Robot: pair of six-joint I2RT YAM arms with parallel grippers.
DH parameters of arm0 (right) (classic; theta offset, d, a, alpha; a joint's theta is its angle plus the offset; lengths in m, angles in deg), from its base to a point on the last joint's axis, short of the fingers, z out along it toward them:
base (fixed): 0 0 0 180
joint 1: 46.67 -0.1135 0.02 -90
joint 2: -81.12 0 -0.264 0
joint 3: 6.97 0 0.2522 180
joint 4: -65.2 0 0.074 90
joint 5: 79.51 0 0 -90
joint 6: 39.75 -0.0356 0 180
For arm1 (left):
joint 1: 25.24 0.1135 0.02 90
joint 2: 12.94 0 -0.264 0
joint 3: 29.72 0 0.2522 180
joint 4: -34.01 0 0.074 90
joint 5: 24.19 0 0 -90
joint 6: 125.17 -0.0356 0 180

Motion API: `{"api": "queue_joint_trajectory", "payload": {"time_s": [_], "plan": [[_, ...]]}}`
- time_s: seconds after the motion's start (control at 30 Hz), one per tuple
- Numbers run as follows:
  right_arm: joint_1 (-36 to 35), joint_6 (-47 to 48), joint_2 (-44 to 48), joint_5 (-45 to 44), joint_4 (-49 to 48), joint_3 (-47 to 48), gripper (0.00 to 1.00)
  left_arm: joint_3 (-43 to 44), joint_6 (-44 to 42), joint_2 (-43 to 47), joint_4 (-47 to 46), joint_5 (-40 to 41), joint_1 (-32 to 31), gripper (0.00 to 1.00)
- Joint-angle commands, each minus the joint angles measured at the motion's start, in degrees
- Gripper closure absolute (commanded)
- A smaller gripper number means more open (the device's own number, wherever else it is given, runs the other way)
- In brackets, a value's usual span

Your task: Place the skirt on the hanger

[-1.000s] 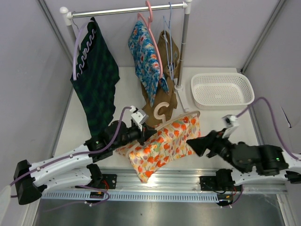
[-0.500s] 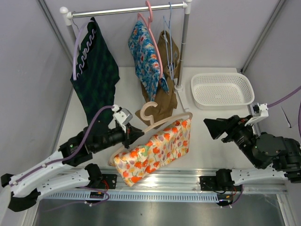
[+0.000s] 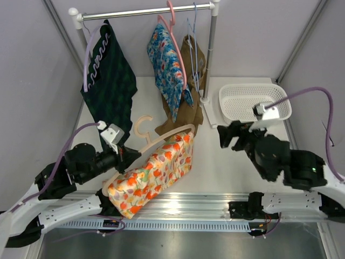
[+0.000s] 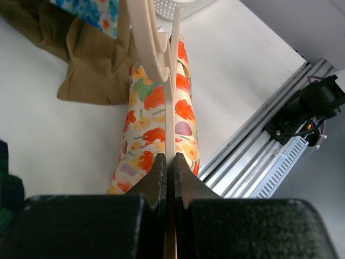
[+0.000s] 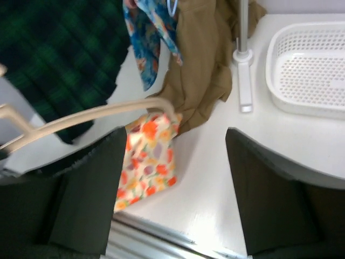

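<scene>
A floral skirt [image 3: 151,172] in cream, orange and red hangs from a cream hanger [image 3: 156,135]. My left gripper [image 3: 129,155] is shut on the hanger's shoulder arm and holds hanger and skirt above the table at front left. In the left wrist view the hanger [image 4: 156,48] runs up from between my shut fingers [image 4: 156,172], with the skirt [image 4: 156,124] below it. My right gripper [image 3: 229,135] is open and empty, raised at the right. In the right wrist view the hanger [image 5: 91,114] and skirt [image 5: 151,156] lie to its left.
A clothes rail [image 3: 145,11] at the back carries a dark green garment [image 3: 110,91], a blue floral garment [image 3: 167,65] and a brown garment [image 3: 191,81] whose hem lies on the table. A white basket [image 3: 253,102] sits at back right. A metal rail [image 3: 178,208] runs along the near edge.
My left gripper has lifted and carried the hanger with the skirt to the left. My right gripper has pulled away and risen toward the back right.
</scene>
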Motion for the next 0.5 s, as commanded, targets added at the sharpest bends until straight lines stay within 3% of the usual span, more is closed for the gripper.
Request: {"api": "queue_joint_trajectory", "payload": {"time_s": [0.0, 0.17, 0.23, 0.47], "plan": [[16.2, 3.2, -4.8, 22.0, -1.0, 2.8, 0.24, 4.4, 2.9, 0.7, 4.3, 2.0, -0.3, 1.00], [32.9, 3.3, -6.3, 45.4, -6.2, 1.0, 0.23, 8.2, 4.5, 1.2, 10.0, 4.4, -0.3, 1.00], [38.7, 3.0, -8.5, 49.0, -6.2, 1.4, 0.24, 10.4, 4.7, 0.6, 11.2, 5.7, -0.3, 1.00], [48.9, 2.0, -10.7, 57.0, -8.4, 1.0, 0.23, 14.8, 5.3, -5.2, 17.5, 14.2, -0.3, 1.00]]}}
